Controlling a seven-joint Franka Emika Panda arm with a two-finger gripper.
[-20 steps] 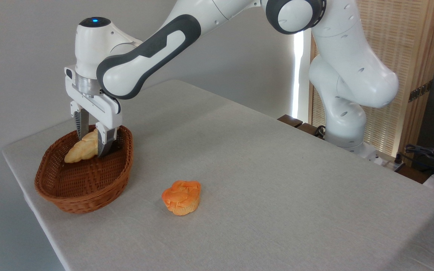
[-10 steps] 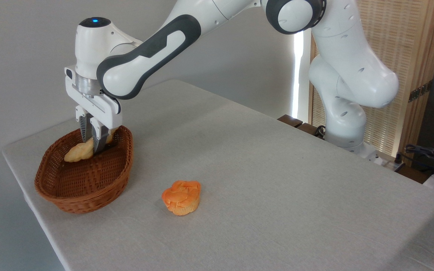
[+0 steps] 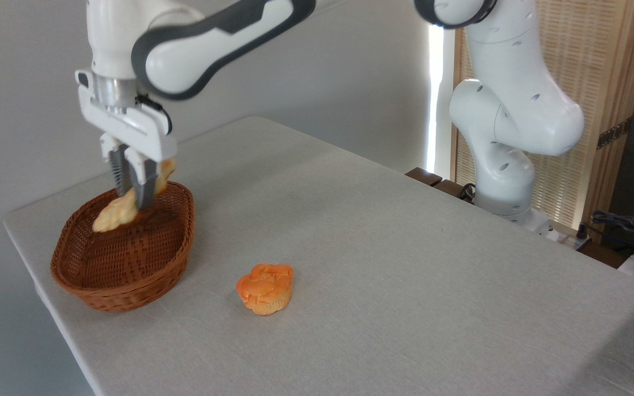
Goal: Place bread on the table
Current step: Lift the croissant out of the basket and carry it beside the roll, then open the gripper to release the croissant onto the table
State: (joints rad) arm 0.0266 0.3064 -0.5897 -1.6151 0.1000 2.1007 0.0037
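The bread (image 3: 112,214), a golden braided loaf, hangs tilted over the far part of the brown wicker basket (image 3: 124,264), its left end lower and its right end poking up behind the fingers. My gripper (image 3: 134,202) is shut on the bread's middle and holds it lifted, just above the basket's rim. The table (image 3: 383,264), covered in light grey-beige cloth, spreads out to the right.
A round orange muffin-shaped bun (image 3: 265,287) sits on the cloth right of the basket. The robot's base (image 3: 507,187) stands at the table's far right edge. Cables and dark gear (image 3: 633,231) lie beyond the right edge. The table's left edge runs close to the basket.
The gripper closed on the bread inside the basket, then rose, lifting the loaf off the basket floor. The arm's wrist now sits higher in the picture.
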